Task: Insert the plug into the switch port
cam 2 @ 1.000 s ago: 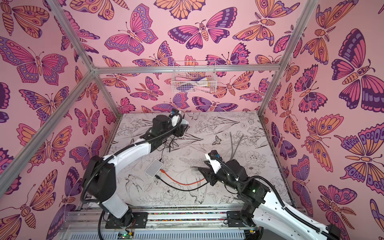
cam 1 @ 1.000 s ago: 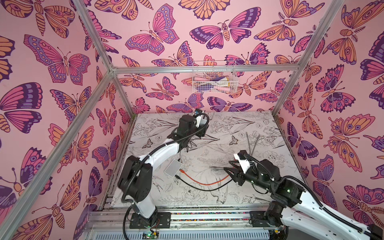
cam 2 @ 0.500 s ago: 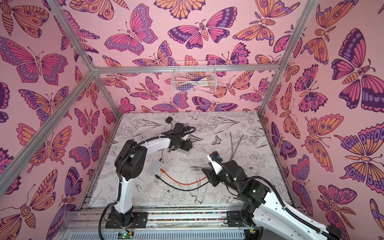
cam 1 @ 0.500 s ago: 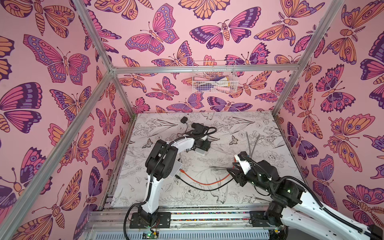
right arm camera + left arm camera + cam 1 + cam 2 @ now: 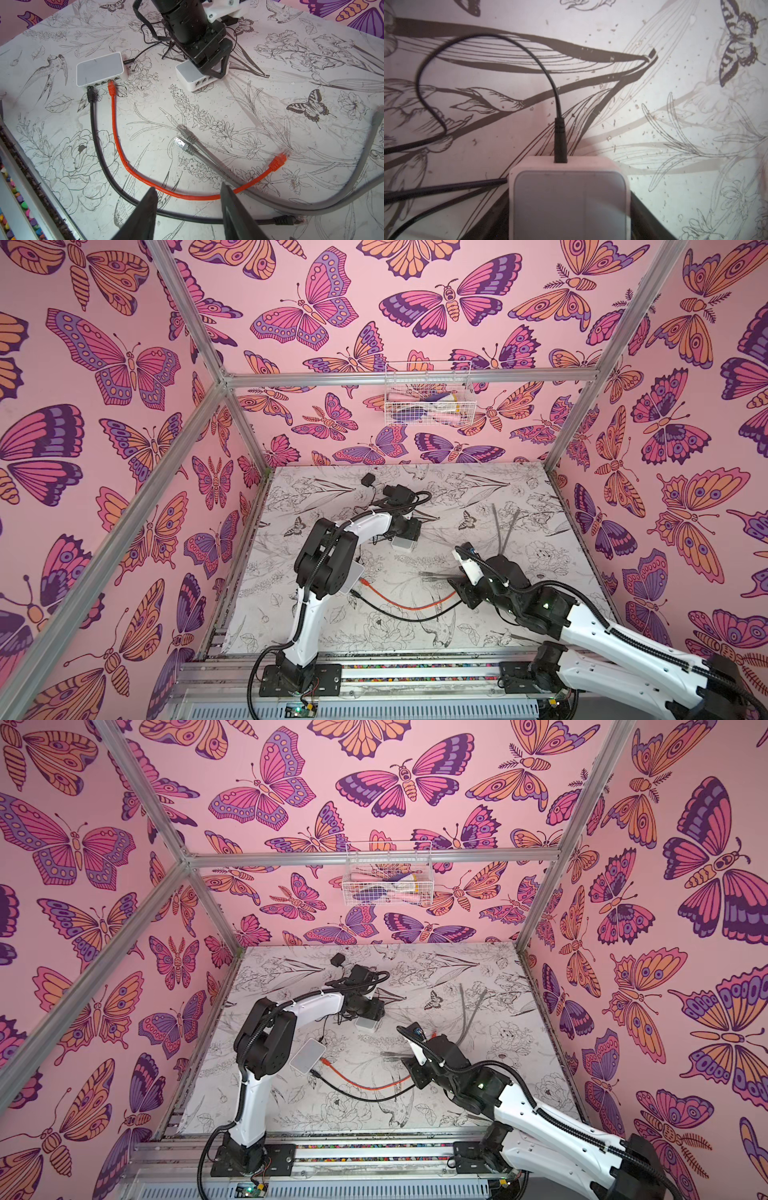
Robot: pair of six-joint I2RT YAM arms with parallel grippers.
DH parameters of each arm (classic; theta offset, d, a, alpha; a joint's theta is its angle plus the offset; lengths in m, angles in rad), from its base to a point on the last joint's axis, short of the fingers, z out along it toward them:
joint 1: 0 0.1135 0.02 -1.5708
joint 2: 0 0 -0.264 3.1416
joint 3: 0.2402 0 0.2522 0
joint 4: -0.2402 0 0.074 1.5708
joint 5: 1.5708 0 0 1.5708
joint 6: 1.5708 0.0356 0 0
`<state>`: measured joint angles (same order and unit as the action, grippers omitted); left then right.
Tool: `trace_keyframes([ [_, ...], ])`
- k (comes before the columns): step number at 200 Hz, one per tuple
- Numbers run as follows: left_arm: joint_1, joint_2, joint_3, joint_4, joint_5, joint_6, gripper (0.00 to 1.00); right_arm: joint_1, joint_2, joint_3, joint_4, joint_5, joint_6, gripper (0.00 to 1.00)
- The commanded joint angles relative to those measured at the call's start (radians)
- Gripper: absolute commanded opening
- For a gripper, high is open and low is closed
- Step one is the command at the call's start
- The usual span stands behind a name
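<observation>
My right gripper (image 5: 188, 188): jaws roughly half apart with nothing between them. It hangs right of centre in both top views.
Orange cable (image 5: 113, 124): lies on the table under my open jaws. Its free orange plug (image 5: 277, 163) rests loose just past them.
Black plug (image 5: 284, 220): also loose, close beside my jaws.
Grey plugs (image 5: 428, 576): two lie loose side by side near the centre of a top view, between my right gripper and the held switch. Their long axes run across the frame, tips to the left.
Second switch (image 5: 99, 68): left of centre in both top views, already carrying one black and one orange plug.
Held switch (image 5: 193, 80): just below centre in both top views, up and left of the grey plugs. Its port row faces down-right, towards my right gripper.
My left gripper (image 5: 407, 531): clamped across that switch's sides.
Nearer arm: the right, for every loose plug.
Judgement: I cannot tell which plug is meant. Any of them must be turned tip up-left to meet the ports.
</observation>
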<state>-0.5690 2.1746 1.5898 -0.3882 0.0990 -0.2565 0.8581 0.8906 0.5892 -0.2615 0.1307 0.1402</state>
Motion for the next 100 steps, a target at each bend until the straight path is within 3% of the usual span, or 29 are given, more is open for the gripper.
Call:
trace_keyframes([
  [1, 0.011, -0.042, -0.072, -0.013, -0.046, -0.106, 0.62, -0.015, 0.037, 0.019, 0.056, 0.002, -0.034, 0.51],
  [17, 0.016, -0.117, -0.132, 0.048, -0.042, -0.136, 0.73, -0.031, 0.075, 0.027, 0.064, -0.033, -0.043, 0.52],
  [22, 0.021, -0.145, -0.148, 0.063, -0.036, -0.140, 0.94, -0.039, 0.089, 0.031, 0.063, -0.046, -0.047, 0.52],
  [26, 0.023, -0.164, -0.161, 0.073, -0.031, -0.143, 1.00, -0.047, 0.100, 0.035, 0.061, -0.058, -0.049, 0.52],
  [51, 0.037, -0.282, -0.222, 0.105, 0.000, -0.147, 1.00, -0.090, 0.172, 0.068, 0.053, -0.094, -0.054, 0.58],
  [100, 0.058, -0.574, -0.467, 0.265, 0.055, -0.189, 0.92, -0.111, 0.377, 0.202, -0.011, -0.181, -0.168, 0.56],
])
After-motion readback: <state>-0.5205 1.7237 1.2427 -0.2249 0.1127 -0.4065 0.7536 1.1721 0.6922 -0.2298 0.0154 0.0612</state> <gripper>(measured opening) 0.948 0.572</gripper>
